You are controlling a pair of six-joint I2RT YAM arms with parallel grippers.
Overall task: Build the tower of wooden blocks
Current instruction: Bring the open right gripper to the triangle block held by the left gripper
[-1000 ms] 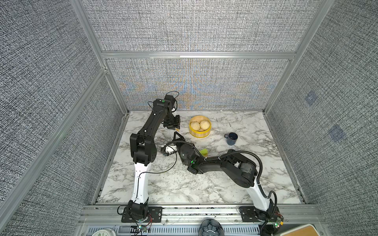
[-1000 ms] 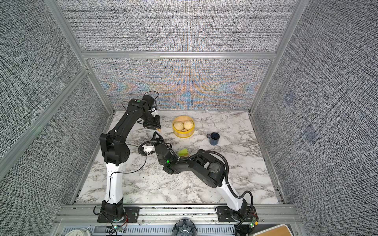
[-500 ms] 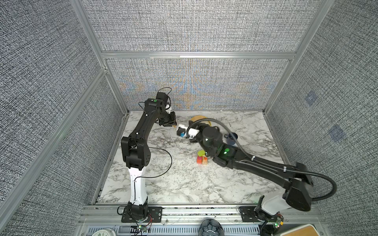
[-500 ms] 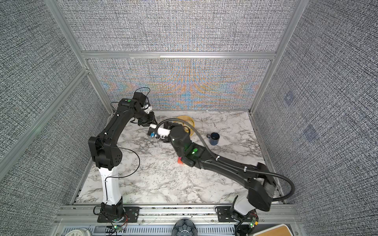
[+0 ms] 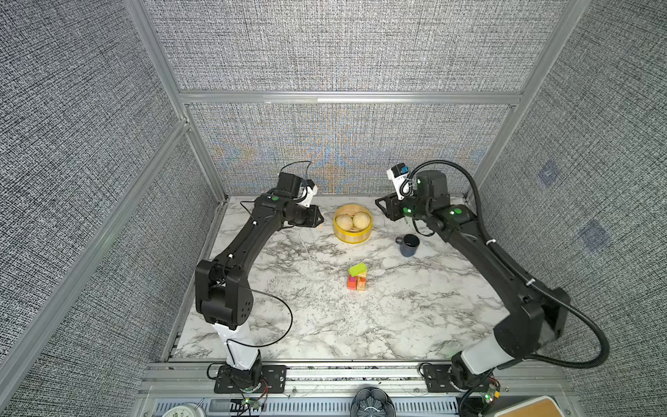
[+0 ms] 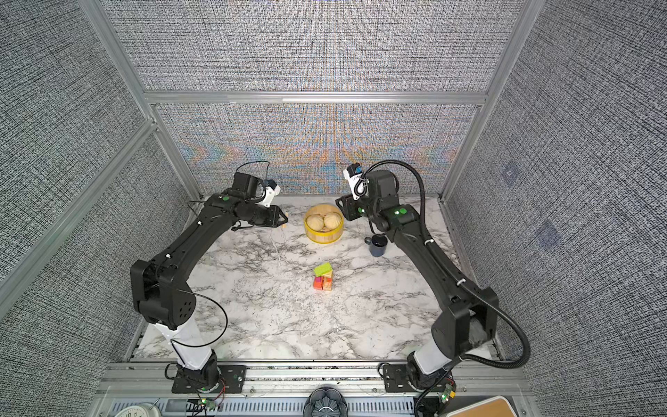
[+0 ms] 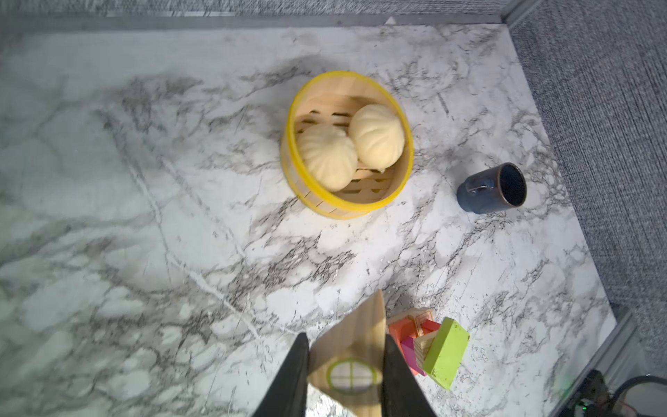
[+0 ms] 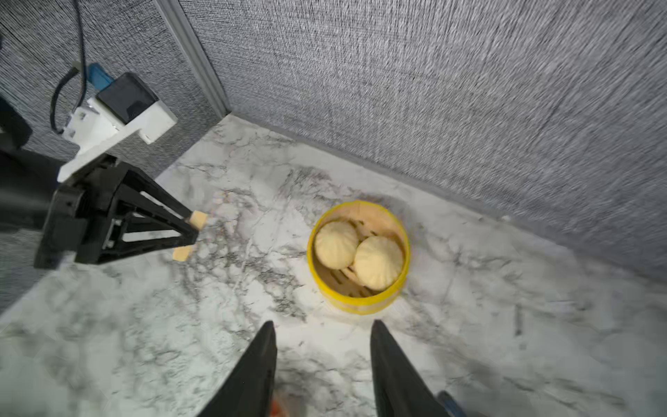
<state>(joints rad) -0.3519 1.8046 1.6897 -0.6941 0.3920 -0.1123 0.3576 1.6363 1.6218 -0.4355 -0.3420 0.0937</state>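
Top views: the tower stands on the desk near its middle, in front of the steamer basket and well apart from both arms. Its lime-green slab lies tilted on top. The mug stands beside the right arm. The left jaws and right jaws are raised, one to each side of the basket.

Left wrist view: the left jaws are clamped on a tan block with a pointed end and a green circle mark. The tower appears just beside them.

Right wrist view: the right jaws stand apart with nothing between them. Two buns lie in the basket.
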